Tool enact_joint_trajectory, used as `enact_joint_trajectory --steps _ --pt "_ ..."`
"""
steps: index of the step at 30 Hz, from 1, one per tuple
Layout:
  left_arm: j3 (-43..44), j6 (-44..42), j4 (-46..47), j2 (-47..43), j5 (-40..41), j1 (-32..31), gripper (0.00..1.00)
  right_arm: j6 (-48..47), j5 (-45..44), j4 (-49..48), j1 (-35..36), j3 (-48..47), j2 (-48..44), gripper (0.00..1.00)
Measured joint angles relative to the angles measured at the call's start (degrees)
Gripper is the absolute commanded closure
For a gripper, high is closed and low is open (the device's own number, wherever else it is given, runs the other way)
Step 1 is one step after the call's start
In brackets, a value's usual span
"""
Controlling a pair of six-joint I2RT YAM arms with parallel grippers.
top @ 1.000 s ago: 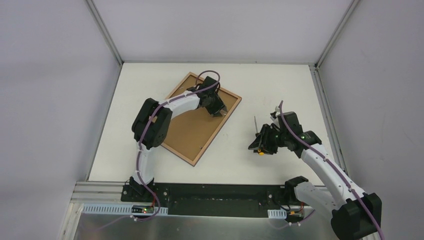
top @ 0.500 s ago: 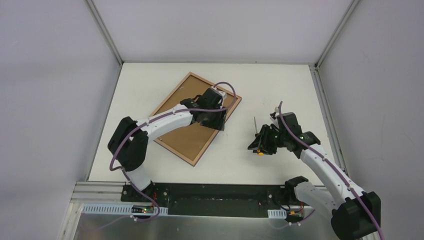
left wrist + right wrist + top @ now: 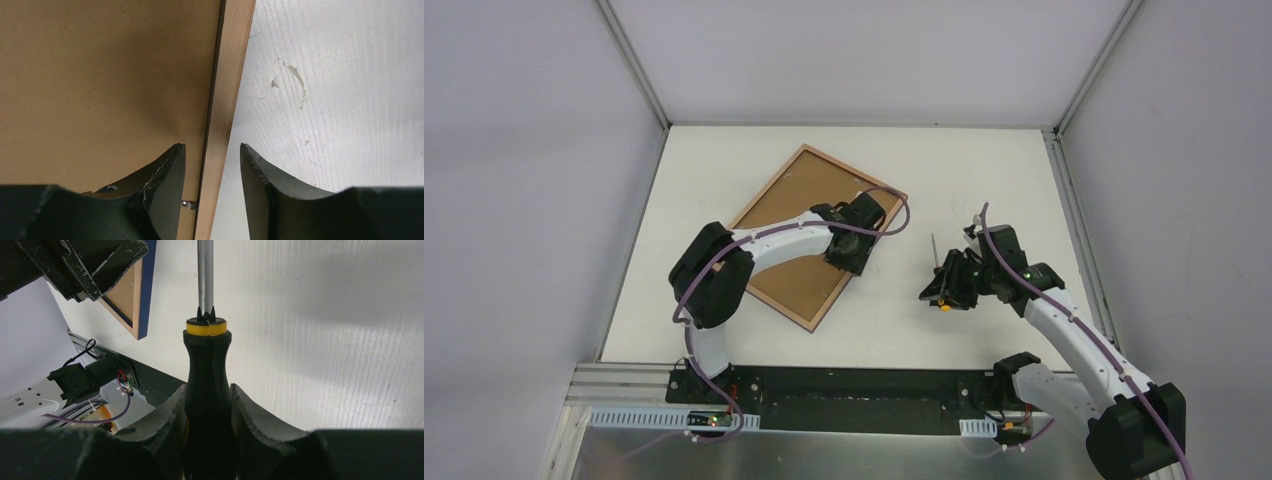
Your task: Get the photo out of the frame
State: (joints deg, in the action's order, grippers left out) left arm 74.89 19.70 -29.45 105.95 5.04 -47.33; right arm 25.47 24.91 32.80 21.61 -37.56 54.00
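Note:
The frame (image 3: 789, 205) lies face down and askew on the white table, its brown backing board (image 3: 100, 75) up inside a light wood rim (image 3: 231, 75). The photo is hidden. My left gripper (image 3: 212, 147) is open low over the frame's right side; its jaws straddle the rim, one over the board and one over the table, with a gap on each side. A small metal clip (image 3: 186, 204) shows at the rim by the left finger. My right gripper (image 3: 207, 387) is shut on a black-and-yellow screwdriver (image 3: 206, 355), held over the table right of the frame (image 3: 146, 295).
Grey walls enclose the table on three sides. A black rail with the arm bases (image 3: 844, 385) runs along the near edge. Bare white table (image 3: 984, 170) lies beyond and right of the frame. The screwdriver's shaft (image 3: 937, 252) points away from me.
The left gripper has slid nearer along the frame's right side, from on the board to straddling the rim, and its elbow has swung. The right arm and screwdriver have stayed put.

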Motion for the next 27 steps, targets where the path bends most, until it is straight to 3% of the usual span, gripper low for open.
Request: enact_joint_trajectory --steps 15,22,27 --pt "3.89 1.14 -2.69 4.92 1.6 -1.86 0.68 0.04 -0.02 -0.04 0.0 0.92 -1.07 1.0" --pt "6.6 3.63 -5.75 6.88 3.32 -1.86 1.0 0.02 -0.02 -0.11 0.0 0.92 -0.9 1.0" --pt "8.74 8.83 -7.45 8.24 5.6 -2.25 1.0 0.0 0.0 -0.55 0.02 0.92 -0.13 1.0"
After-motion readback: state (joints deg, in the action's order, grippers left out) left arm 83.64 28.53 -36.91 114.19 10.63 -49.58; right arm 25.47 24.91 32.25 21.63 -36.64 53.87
